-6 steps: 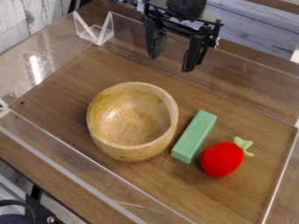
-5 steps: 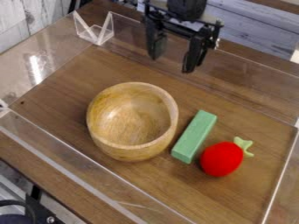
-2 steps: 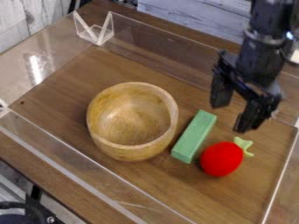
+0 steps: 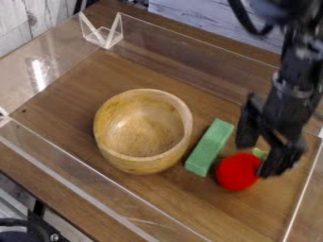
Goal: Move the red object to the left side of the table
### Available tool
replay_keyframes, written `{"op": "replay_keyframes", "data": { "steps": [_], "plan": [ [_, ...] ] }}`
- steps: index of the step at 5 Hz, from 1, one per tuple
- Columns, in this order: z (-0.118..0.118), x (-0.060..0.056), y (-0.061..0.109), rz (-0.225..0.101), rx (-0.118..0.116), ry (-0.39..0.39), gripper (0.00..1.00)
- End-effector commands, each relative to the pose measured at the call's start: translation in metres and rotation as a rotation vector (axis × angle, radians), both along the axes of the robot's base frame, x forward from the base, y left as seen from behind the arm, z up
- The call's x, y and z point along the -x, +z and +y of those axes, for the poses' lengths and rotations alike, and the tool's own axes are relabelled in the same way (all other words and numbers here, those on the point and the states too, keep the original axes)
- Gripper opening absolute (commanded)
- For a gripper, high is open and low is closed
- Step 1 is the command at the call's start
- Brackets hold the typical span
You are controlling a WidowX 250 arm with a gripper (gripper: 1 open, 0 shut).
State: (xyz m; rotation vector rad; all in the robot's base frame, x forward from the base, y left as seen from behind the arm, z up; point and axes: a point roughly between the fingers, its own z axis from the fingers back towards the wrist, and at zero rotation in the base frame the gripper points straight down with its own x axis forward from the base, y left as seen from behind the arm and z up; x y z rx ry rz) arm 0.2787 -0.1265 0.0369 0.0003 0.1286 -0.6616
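The red object (image 4: 236, 173), a small red toy fruit, lies on the dark wood table (image 4: 101, 76) near its right front corner. Its leafy stem is partly hidden behind the arm. My gripper (image 4: 263, 148) hangs just above and behind the fruit with its two dark fingers spread apart, one finger (image 4: 247, 131) beside the green block and the other (image 4: 278, 163) at the fruit's right side. Nothing is held between them. The arm is motion-blurred.
A green rectangular block (image 4: 210, 146) lies just left of the fruit. A round wooden bowl (image 4: 143, 129) stands at the table's middle left. Low clear acrylic walls (image 4: 76, 172) edge the table, and a clear acrylic bracket (image 4: 101, 31) sits at the far left corner.
The gripper has travelled from the back middle of the table to the right front and come down over the red fruit, staying open. The fruit, block and bowl have not moved.
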Motion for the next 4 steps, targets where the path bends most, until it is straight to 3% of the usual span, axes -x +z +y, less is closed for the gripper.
{"op": "replay_keyframes", "data": {
  "steps": [1, 2, 4],
  "plan": [
    [-0.004, 0.0, 0.014, -0.058, 0.014, -0.032, 1.0],
    [-0.005, 0.001, 0.022, -0.081, 0.009, -0.03, 1.0],
    [0.007, 0.006, 0.014, -0.12, 0.004, -0.072, 1.0]
  ]
}}
